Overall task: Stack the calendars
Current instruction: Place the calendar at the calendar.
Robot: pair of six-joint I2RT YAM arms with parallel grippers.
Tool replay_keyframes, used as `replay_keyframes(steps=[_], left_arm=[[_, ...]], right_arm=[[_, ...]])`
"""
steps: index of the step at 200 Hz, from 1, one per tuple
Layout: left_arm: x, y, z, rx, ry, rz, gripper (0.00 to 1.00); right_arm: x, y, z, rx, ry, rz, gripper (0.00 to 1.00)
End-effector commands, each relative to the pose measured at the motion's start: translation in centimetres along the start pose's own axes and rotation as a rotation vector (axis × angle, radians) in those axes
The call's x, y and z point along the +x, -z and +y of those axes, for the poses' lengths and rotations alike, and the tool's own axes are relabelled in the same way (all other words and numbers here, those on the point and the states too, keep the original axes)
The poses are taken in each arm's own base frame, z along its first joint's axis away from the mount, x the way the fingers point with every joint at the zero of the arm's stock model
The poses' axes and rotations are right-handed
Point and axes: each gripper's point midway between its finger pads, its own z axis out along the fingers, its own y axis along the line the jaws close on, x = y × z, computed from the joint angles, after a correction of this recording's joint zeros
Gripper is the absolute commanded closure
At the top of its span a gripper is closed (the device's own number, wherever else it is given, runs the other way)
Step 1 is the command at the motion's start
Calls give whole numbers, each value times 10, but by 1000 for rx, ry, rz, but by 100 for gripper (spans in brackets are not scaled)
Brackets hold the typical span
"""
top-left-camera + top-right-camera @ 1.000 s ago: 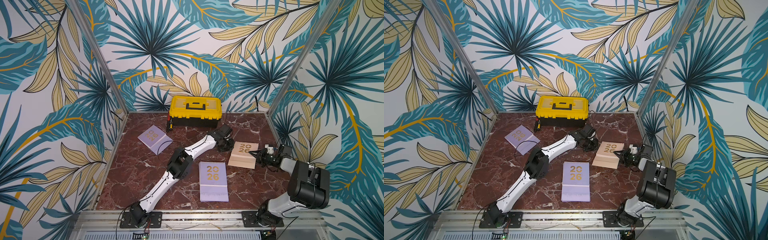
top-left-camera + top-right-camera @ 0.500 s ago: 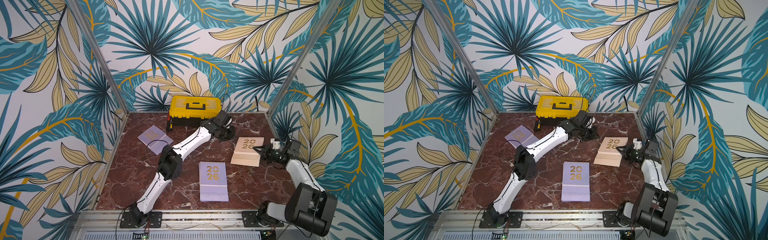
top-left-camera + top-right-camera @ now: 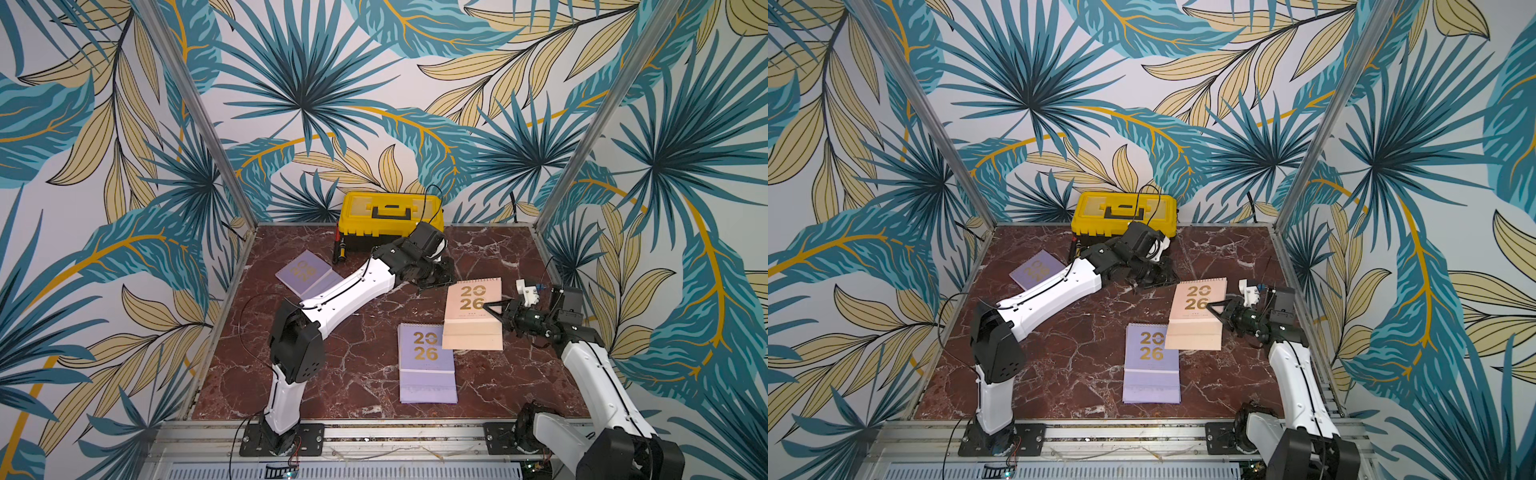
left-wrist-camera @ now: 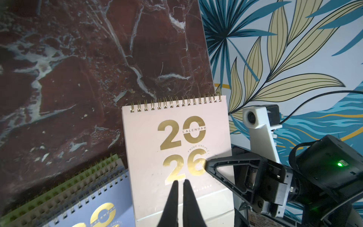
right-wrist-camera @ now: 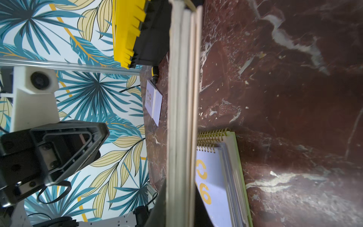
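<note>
A peach-pink calendar (image 3: pixel 473 311) hangs tilted above the marble floor, its near corner over a stack topped by a lilac calendar (image 3: pixel 426 365). My right gripper (image 3: pixel 493 309) is shut on the peach one's right edge; in the right wrist view that edge (image 5: pixel 182 98) runs between the jaws, and the stack's lime green calendar (image 5: pixel 234 149) shows underneath. My left gripper (image 3: pixel 438 276) hovers at the back, behind the peach calendar (image 4: pixel 157 141), fingers nearly together on nothing. Another lilac calendar (image 3: pixel 307 272) lies at the back left.
A yellow-and-black toolbox (image 3: pixel 390 216) stands against the back wall, close behind my left wrist. A slim red and black tool (image 3: pixel 338 251) lies by its left end. Patterned walls and metal posts bound the floor on three sides.
My left gripper rose well above the marble floor, its fingers parting a sliver. My right arm stretched out and carried the calendar toward the lilac stack.
</note>
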Motion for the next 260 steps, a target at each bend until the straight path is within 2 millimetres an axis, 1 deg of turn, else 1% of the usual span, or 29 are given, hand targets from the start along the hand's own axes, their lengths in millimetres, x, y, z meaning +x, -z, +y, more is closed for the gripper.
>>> replay_keyframes(steps=[1,4,8,53,82,127,149,197,225,260], left_arm=[[-2,22,4,0,-18,-55,87],[-1,24,5,0,-17,-59,87],[2,26,9,-5,-12,-56,86],[23,43,37,-40,22,-72,83],[38,48,55,-59,52,-67,82],[53,52,74,-83,79,-66,82],[57,53,80,-90,88,-68,81],[63,56,91,-102,105,-64,74],[65,57,97,-110,115,-62,71],[70,57,106,-117,128,-59,69]], right_arm=[[18,-5,14,-91,16,39,100],[22,-6,14,-96,10,44,100],[21,-7,19,-117,32,35,100],[55,-21,19,-193,48,57,100],[74,-30,10,-203,67,86,100],[96,-39,8,-224,93,114,100],[103,-43,8,-229,99,126,100],[108,-52,6,-227,105,124,100],[110,-57,8,-235,110,126,100],[116,-60,3,-230,109,142,100]])
